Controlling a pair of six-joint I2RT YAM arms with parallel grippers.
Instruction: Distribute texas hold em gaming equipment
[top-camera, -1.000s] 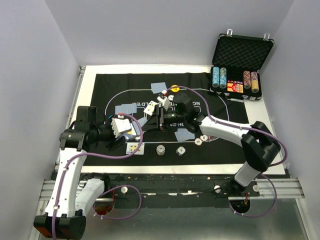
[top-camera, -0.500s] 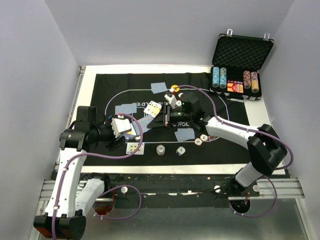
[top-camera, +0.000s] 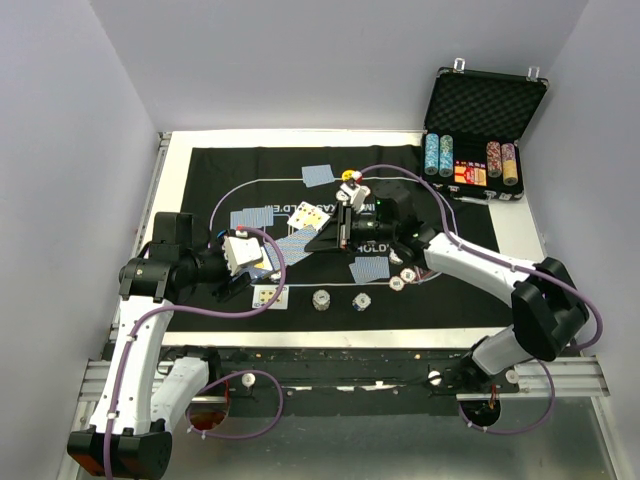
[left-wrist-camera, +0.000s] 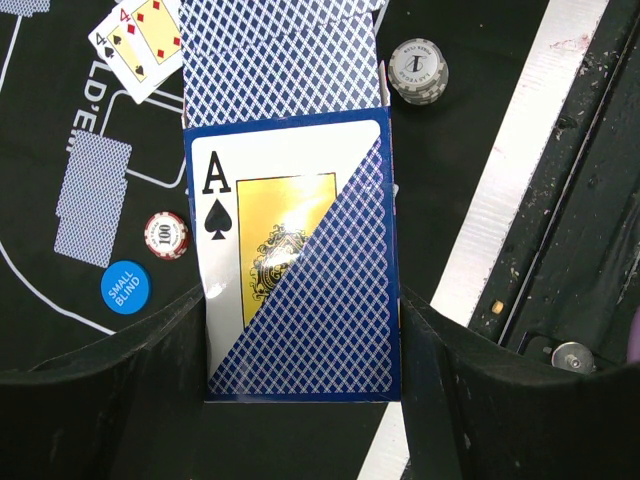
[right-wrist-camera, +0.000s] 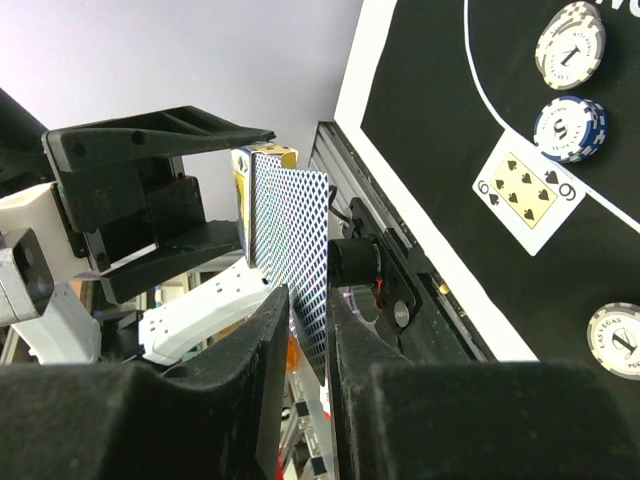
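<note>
My left gripper (left-wrist-camera: 300, 335) is shut on the small deck box (left-wrist-camera: 300, 290), which shows an ace of spades and a blue pattern; from above it hangs at the mat's left (top-camera: 243, 255). A blue-backed card (left-wrist-camera: 280, 60) sticks out of the box's mouth. My right gripper (right-wrist-camera: 310, 310) is shut on that card (right-wrist-camera: 295, 250), edge-on between its fingers, just right of the box (top-camera: 297, 243). Face-down cards (top-camera: 320, 174) and a face-up four of diamonds (top-camera: 308, 213) lie on the mat. Chip stacks (top-camera: 320, 299) stand near the front.
The black felt mat (top-camera: 470, 290) covers the table. An open black case (top-camera: 485, 105) with rows of chips stands at the back right. A yellow button (top-camera: 350, 180), a blue small-blind button (left-wrist-camera: 125, 286), a 100 chip (left-wrist-camera: 167, 234) and a face-up spade card (right-wrist-camera: 527, 190) lie on the mat.
My right gripper has closed on a card at the deck box and moved right, drawing the card out. The left arm has stayed still with the box.
</note>
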